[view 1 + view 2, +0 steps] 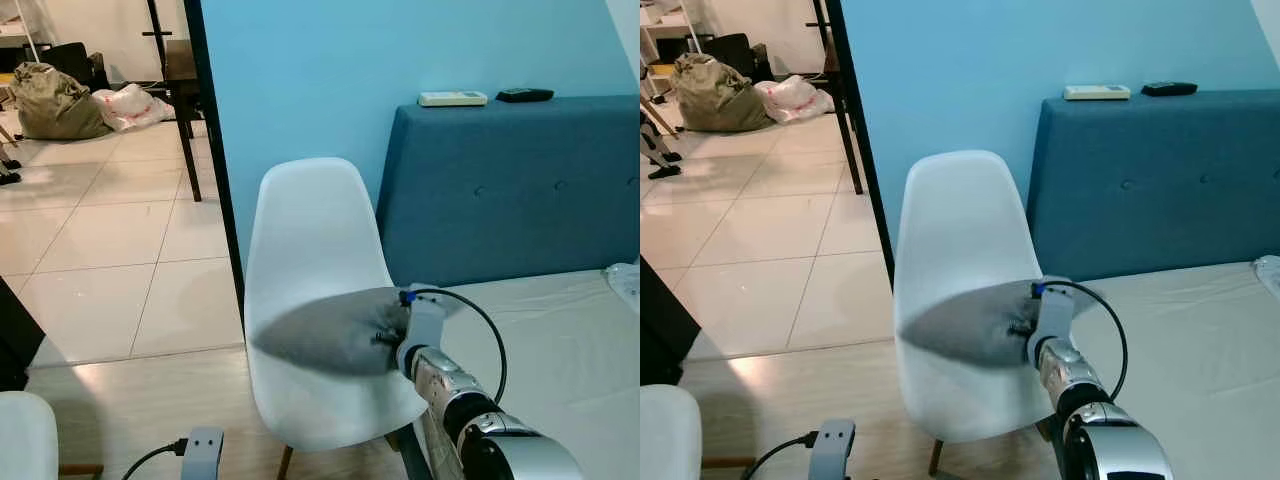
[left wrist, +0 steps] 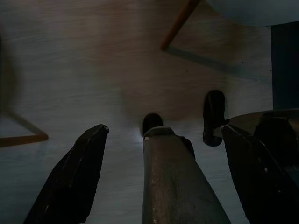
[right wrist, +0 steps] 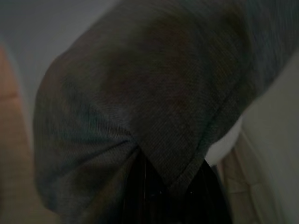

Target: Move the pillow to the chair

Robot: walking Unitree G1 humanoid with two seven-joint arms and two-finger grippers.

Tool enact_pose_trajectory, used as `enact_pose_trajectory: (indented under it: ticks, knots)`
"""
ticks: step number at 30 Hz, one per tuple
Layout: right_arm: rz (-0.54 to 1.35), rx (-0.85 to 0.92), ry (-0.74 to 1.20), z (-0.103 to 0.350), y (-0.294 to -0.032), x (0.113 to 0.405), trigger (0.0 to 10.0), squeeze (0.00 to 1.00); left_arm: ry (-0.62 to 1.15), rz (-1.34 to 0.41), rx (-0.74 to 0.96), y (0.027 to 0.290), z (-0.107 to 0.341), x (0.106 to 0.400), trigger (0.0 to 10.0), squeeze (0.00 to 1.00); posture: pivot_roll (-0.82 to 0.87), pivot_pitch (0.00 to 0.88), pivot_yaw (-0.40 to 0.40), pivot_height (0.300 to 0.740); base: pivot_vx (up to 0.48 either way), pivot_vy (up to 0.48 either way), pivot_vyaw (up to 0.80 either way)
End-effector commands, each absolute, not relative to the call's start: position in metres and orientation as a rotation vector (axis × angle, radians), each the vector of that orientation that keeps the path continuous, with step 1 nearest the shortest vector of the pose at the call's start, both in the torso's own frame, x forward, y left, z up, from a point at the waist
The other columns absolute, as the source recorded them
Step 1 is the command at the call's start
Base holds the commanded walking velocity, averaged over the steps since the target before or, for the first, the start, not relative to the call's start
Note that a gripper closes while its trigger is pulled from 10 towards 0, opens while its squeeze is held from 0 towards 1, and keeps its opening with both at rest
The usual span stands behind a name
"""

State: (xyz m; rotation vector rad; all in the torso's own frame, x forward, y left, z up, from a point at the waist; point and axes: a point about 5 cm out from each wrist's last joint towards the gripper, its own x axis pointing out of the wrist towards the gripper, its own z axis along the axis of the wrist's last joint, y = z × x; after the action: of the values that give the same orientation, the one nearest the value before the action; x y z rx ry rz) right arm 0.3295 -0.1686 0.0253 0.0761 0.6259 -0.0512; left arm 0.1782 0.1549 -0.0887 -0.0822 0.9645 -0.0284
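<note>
One grey pillow (image 1: 330,335) hangs low in the centre of the head views, over the seat of the white chair (image 1: 305,225), and I judge it light, soft and limp: it sags and bunches wherever it is gripped, so the firm place to hold is a gathered corner or seam, as now. My right claw (image 1: 392,337) reaches in from the lower right, its fingers pinched tight on the pillow's right-hand end; in the right wrist view the fabric (image 3: 140,102) folds around the dark fingers. The pillow looks blurred, and I cannot tell whether it touches the seat yet. My left claw (image 2: 163,172) hangs idle over the wooden floor (image 2: 93,60), fingers spread, holding nothing.
</note>
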Motion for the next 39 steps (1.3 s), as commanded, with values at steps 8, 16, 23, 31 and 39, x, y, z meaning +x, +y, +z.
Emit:
enact_pose_trajectory:
  ticks: [8, 16, 23, 31, 39]
  knots:
    - [0.119, -0.122, 0.837, -0.009, -0.153, 0.299, 10.0, 0.0, 0.996, -0.041, -0.056, 0.16, -0.094, 0.166, 10.0, 0.0, -0.01, 0.0, -0.009, 0.74, 0.0, 0.0, 0.0]
    - [0.144, -0.152, 0.865, -0.026, -0.138, 0.281, 10.0, 0.0, 1.025, -0.027, -0.058, 0.168, -0.101, 0.144, 10.0, 0.0, 0.04, 0.041, -0.006, 0.74, 0.0, 0.0, 0.0]
    - [0.165, 0.045, 0.749, -0.015, -0.129, 0.291, 10.0, 0.0, 1.041, -0.008, -0.068, 0.174, -0.106, 0.127, 10.0, 0.0, 0.06, 0.101, -0.001, 0.74, 0.0, 0.0, 0.0]
    - [0.185, 0.039, 0.673, 0.009, -0.128, 0.316, 10.0, 0.0, 1.02, 0.003, -0.084, 0.175, -0.105, 0.128, 10.0, 0.0, 0.07, 0.123, -0.003, 0.72, 0.0, 0.0, 0.0]
    - [0.24, -0.006, 0.64, 0.017, -0.129, 0.322, 10.0, 0.0, 0.893, 0.065, -0.129, 0.18, -0.091, 0.16, 10.0, 0.0, 0.06, 0.121, -0.012, 0.69, 0.0, 0.0, 0.0]
